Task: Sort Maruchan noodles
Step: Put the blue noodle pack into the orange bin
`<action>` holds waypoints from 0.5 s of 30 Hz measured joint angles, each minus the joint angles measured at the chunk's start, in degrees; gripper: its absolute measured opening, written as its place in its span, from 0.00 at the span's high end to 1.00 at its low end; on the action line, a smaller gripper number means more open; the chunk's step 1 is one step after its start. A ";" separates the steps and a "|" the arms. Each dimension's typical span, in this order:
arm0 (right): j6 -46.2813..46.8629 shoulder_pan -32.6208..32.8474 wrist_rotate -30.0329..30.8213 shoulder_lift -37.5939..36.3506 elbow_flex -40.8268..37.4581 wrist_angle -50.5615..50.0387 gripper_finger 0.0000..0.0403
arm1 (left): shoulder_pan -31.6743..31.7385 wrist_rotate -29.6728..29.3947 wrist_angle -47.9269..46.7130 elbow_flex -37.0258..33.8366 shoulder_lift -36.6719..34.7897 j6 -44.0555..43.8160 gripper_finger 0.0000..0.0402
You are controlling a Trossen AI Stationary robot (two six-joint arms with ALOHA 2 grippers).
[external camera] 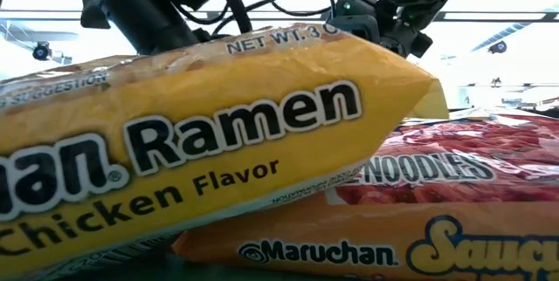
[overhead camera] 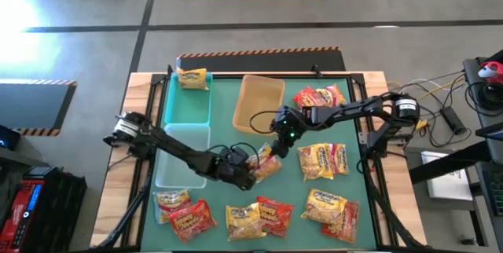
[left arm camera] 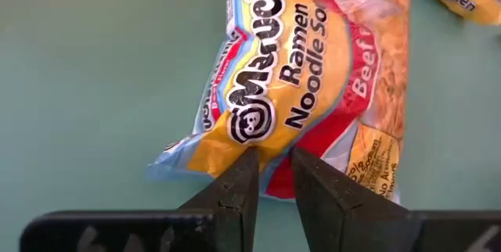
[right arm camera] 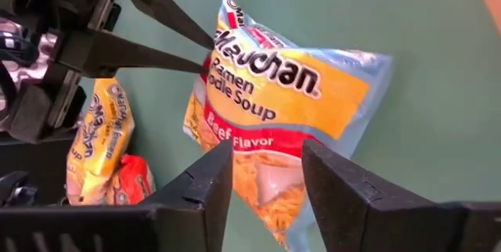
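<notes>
Handover mid-mat, just beside tan tray [overhead camera: 258,102]. Left gripper [left arm camera: 272,175] pinches beef packet [left arm camera: 313,88] edge; right gripper [right arm camera: 266,166] stands parted around its other end. One yellow packet [overhead camera: 192,78] in teal tray [overhead camera: 186,104]. Most packets unsorted, scattered around tan tray on mat.

Twelve noodle packets [overhead camera: 322,161], three trays [overhead camera: 187,105]

Beef packet [left arm camera: 313,88]: yellow-orange band, red stripe, pale blue edges, black lettering. Chicken packet [external camera: 201,150]: yellow, black print. Packet beneath [external camera: 419,229]: orange and red. Mat [overhead camera: 228,174] green. Far-left tray [overhead camera: 187,100] teal; tray [overhead camera: 258,102] right of it tan.
</notes>
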 joint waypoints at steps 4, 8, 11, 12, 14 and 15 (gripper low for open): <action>-0.30 -0.04 0.86 0.19 0.00 -0.52 0.57 | -0.13 -0.44 -0.28 0.07 1.94 -1.27 0.88; -2.25 -0.15 1.60 0.26 0.00 -1.97 0.55 | -0.13 -0.37 -0.28 0.20 3.71 -3.11 0.90; -2.16 -0.15 1.57 0.22 0.00 -1.96 0.55 | -0.37 -0.38 -0.51 0.22 4.41 -4.04 0.90; -2.16 -0.15 1.57 0.22 0.00 -1.96 0.56 | -0.41 -0.38 -0.53 0.20 4.50 -4.11 0.90; -2.16 -0.15 1.59 0.22 0.00 -1.93 0.57 | -0.67 0.04 -0.80 0.22 4.81 -4.22 0.90; -2.16 -0.15 1.58 0.22 0.00 -1.86 0.58 | -0.85 0.79 -1.15 0.19 4.96 -4.32 0.90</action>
